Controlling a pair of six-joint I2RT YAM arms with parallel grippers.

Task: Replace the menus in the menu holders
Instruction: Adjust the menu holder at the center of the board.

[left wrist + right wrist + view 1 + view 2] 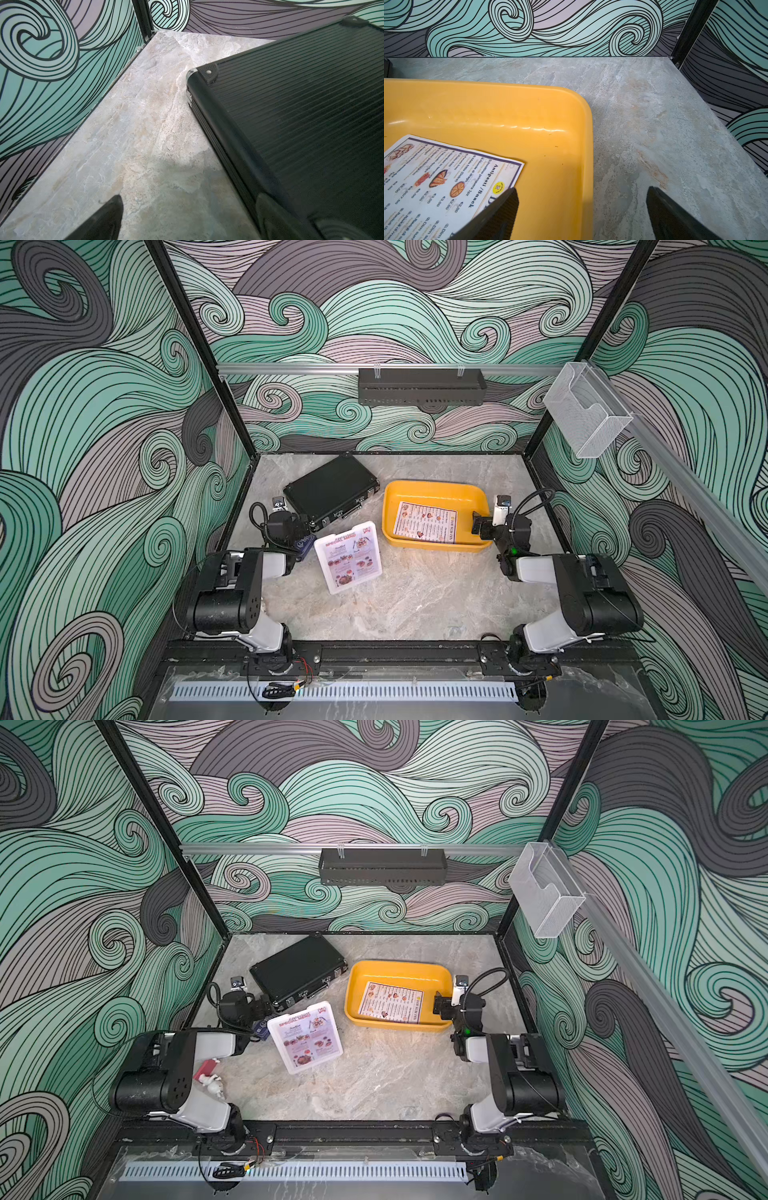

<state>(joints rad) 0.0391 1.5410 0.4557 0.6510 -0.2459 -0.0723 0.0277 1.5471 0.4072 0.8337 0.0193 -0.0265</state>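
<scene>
Since both pincers are empty, this looks like the very start, so plan the swap first. L gripper (309, 526) sits left of centre in both top views, jaws spread wide, nothing held, close by the near corner of the black case (332, 489). R gripper (477, 523), right of centre, is also wide open & empty. Its wrist view shows one finger over the yellow tray (529, 108) and the other over bare table (654, 104), straddling the rim.

Menu holder (376, 556) sits mid-frame w/ the pinkish menu (350, 560) inside. Dim Sum menu (424, 522) lies flat in the tray.

My read: old sheet out first. Pinch its top edge only and pull along the slant, not straight up, w/ the other arm steadying the foot so the holder doesn't tip. Flat sheet in tray = hard to nip, so prob. slide it vs. the tray wall to raise an edge. Keep the grip light, as paper creases.
</scene>
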